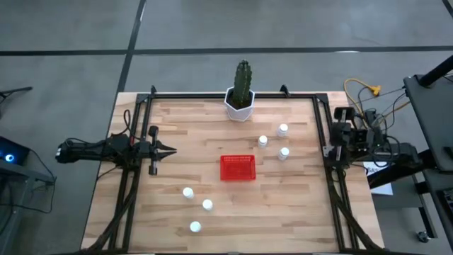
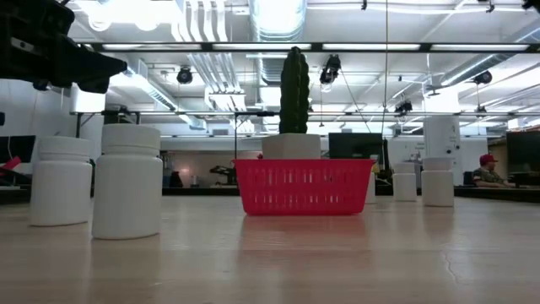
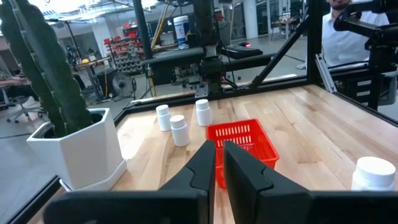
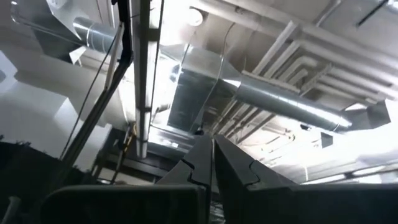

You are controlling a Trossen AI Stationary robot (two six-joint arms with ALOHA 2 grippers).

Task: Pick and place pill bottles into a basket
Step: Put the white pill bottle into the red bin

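The red basket [image 1: 238, 168] stands at the table's middle; it also shows in the left wrist view [image 3: 244, 142] and the low view [image 2: 302, 186]. Three white pill bottles [image 1: 262, 142] [image 1: 283, 129] [image 1: 284, 152] stand upright to its far right. Three more [image 1: 187, 192] [image 1: 207, 205] [image 1: 195, 227] stand to its near left. My left gripper [image 1: 174, 149] is shut and empty, hovering left of the basket with its fingers [image 3: 208, 163] pointing at it. My right gripper [image 4: 213, 154] is shut and empty, moving at the table's right edge and pointing up.
A cactus in a white faceted pot [image 1: 240, 103] stands at the far edge, behind the basket. A black frame [image 1: 233, 95] runs around the table. Bare wood lies between my left gripper and the basket. A person in white [image 3: 348, 31] is beyond the table's right side.
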